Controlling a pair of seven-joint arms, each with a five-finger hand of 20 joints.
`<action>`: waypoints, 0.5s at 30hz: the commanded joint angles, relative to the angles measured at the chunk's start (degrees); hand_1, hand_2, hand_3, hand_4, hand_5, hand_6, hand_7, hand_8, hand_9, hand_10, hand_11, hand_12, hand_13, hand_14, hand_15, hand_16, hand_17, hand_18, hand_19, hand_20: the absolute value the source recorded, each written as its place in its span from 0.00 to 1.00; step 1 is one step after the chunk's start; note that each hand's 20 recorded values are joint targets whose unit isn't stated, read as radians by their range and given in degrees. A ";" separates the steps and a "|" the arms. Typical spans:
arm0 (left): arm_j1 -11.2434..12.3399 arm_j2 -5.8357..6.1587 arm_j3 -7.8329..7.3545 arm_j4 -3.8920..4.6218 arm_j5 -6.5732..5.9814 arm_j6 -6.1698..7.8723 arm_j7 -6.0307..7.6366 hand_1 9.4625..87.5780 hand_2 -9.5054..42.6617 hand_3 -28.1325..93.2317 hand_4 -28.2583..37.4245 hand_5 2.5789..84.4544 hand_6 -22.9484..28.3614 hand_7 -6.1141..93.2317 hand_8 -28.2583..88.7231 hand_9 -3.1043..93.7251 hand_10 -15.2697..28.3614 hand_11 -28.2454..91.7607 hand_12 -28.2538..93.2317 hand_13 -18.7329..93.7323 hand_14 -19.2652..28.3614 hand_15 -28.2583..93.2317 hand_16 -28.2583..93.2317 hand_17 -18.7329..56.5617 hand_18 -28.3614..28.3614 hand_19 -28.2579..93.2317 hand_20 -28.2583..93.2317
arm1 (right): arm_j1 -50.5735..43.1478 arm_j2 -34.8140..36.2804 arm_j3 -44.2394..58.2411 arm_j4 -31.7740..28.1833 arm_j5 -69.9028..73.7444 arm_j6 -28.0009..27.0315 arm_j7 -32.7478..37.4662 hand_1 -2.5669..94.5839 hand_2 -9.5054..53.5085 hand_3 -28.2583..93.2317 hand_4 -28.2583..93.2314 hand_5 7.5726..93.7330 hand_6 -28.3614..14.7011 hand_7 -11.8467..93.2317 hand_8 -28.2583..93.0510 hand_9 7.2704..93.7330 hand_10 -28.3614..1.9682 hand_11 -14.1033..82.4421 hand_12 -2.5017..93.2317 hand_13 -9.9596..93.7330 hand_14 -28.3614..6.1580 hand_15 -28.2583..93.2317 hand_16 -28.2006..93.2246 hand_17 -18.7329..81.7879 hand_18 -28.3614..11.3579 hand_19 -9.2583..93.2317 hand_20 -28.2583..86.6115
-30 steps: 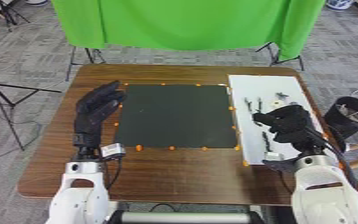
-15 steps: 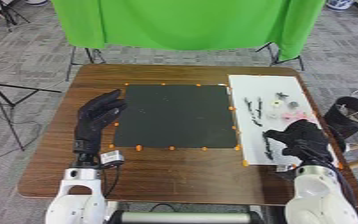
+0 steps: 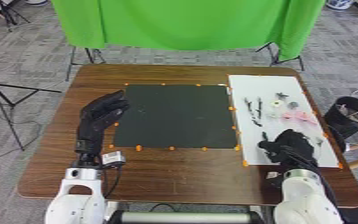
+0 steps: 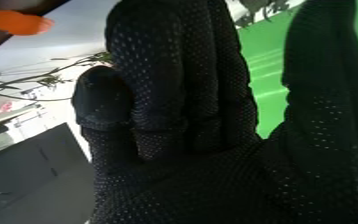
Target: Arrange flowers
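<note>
black mesh fabric covers the right hand (image 3: 291, 147), which is over the near part of a white sheet (image 3: 264, 82) in the head view. the right wrist view brings out what the head view leaves small: pale specks dotting the knit of the right hand (image 4: 158, 60), its fingers long, straight and side by side, its thumb set apart, grasping nothing. past them is a thin, woody branch (image 4: 47, 80) with narrow pointed leaves, and a smooth, rounded orange blob (image 4: 15, 22).

the head view gives the wider layout. on the sheet, beyond the right hand, are soft pink flowers (image 3: 298, 116), a small pale flower (image 3: 277, 103) with a yellowish middle, a greyish bloom (image 3: 293, 105), and two slim dark stems (image 3: 259, 106) roughly side by side. a flat, dull black square (image 3: 180, 115) is beside the sheet on brown wood-grained table (image 3: 158, 175). the left hand (image 3: 95, 122), in the same black fabric, is near the square's left edge, relaxed and released. green cloth (image 3: 193, 25) hangs in folds beyond.
</note>
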 commanded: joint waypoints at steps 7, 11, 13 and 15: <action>-0.14 0.67 0.34 -0.27 0.32 -1.24 -0.67 0.41 0.00 0.74 0.23 0.60 0.45 0.26 0.16 0.58 0.62 0.44 0.34 0.58 0.72 0.46 0.24 0.46 0.75 0.47 0.47 | 3.50 0.02 -2.68 -1.80 6.52 -22.18 8.37 0.51 0.00 0.75 0.12 0.76 0.54 0.26 0.28 0.90 0.50 0.40 0.38 0.96 0.69 0.60 0.49 0.80 0.45 0.96 0.58; -0.11 0.67 0.47 -0.24 0.30 -1.00 -0.60 0.41 0.00 0.74 0.23 0.60 0.45 0.26 0.16 0.58 0.62 0.44 0.34 0.58 0.73 0.46 0.24 0.46 0.75 0.47 0.47 | 4.71 -0.24 -3.15 -0.97 8.26 -25.06 9.84 0.53 0.00 0.74 0.12 0.76 0.53 0.26 0.31 0.91 0.50 0.38 0.39 0.98 0.71 0.59 0.49 0.82 0.49 0.94 0.58; 0.03 0.73 0.46 -0.36 0.30 -0.96 -0.74 0.41 0.00 0.74 0.23 0.60 0.45 0.26 0.16 0.58 0.62 0.44 0.34 0.58 0.72 0.46 0.24 0.46 0.75 0.46 0.47 | 4.69 -0.40 -3.30 -0.54 8.62 -25.69 10.22 0.54 0.00 0.73 0.13 0.76 0.52 0.25 0.32 0.93 0.52 0.38 0.41 0.99 0.72 0.58 0.49 0.84 0.51 0.94 0.57; 0.23 0.69 0.18 -0.49 0.30 -1.22 -0.69 0.41 0.00 0.74 0.22 0.60 0.45 0.26 0.16 0.58 0.62 0.44 0.34 0.58 0.73 0.46 0.24 0.46 0.75 0.46 0.47 | 4.38 -0.72 -3.22 -0.36 9.28 -26.38 10.71 0.55 0.00 0.73 0.14 0.76 0.51 0.25 0.34 0.95 0.54 0.38 0.41 1.00 0.74 0.60 0.48 0.86 0.53 0.93 0.57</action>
